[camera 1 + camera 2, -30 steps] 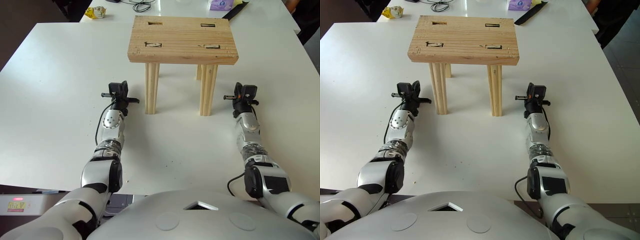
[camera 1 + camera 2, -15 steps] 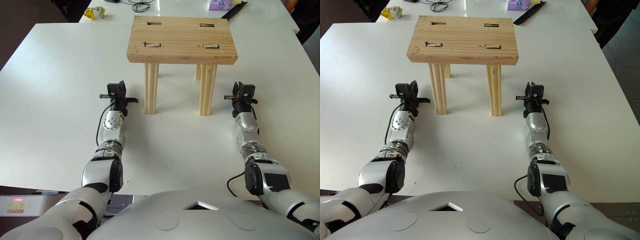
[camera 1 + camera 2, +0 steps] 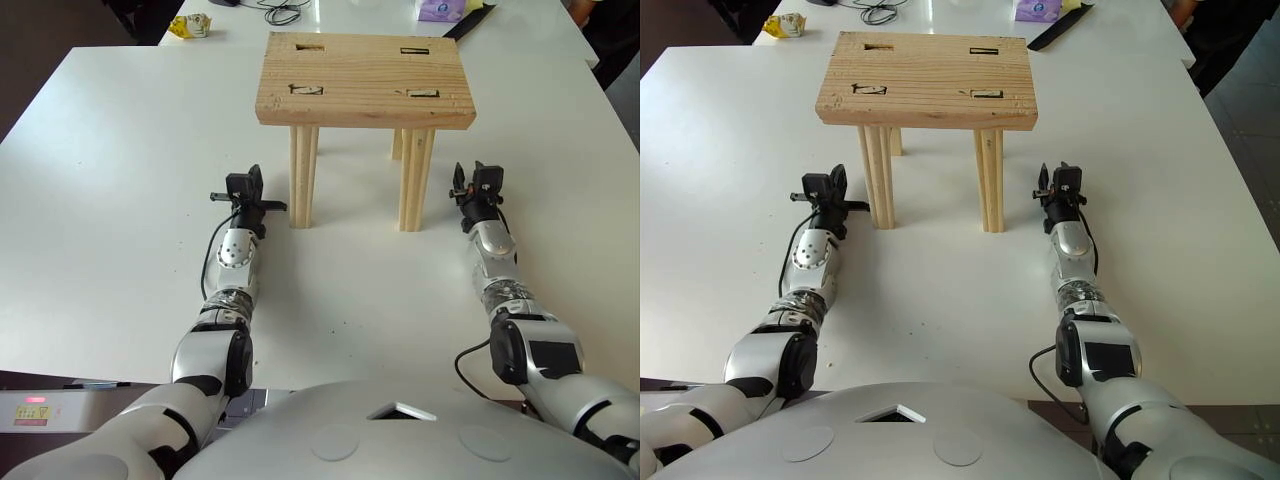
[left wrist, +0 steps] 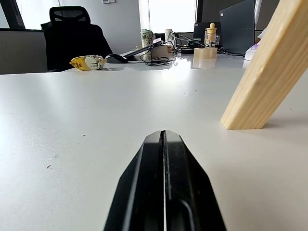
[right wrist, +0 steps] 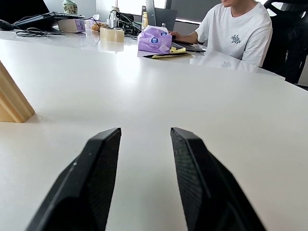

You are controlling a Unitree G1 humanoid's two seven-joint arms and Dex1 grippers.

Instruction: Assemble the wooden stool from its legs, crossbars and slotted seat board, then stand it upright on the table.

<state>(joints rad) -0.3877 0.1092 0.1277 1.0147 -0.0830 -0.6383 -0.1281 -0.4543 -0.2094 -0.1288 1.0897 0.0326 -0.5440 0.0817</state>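
Note:
The wooden stool (image 3: 365, 78) stands upright on the white table (image 3: 120, 150), slotted seat board on top and legs under it. My left gripper (image 3: 246, 186) rests low on the table just left of the stool's front left leg (image 3: 303, 175), apart from it. In the left wrist view its fingers (image 4: 163, 137) are pressed together, shut on nothing, with that leg (image 4: 262, 72) off to one side. My right gripper (image 3: 476, 180) lies just right of the front right leg (image 3: 415, 180). It is open (image 5: 144, 132) and holds nothing, with a leg's foot (image 5: 12, 98) beside it.
A yellow packet (image 3: 190, 25), cables (image 3: 283, 12) and a purple tissue pack (image 3: 440, 9) lie at the table's far side. A seated person (image 5: 236, 29) is beyond the far edge. Bare table surface surrounds both arms.
Both grippers have shifted a little inward toward the stool's front legs. The stool has not moved.

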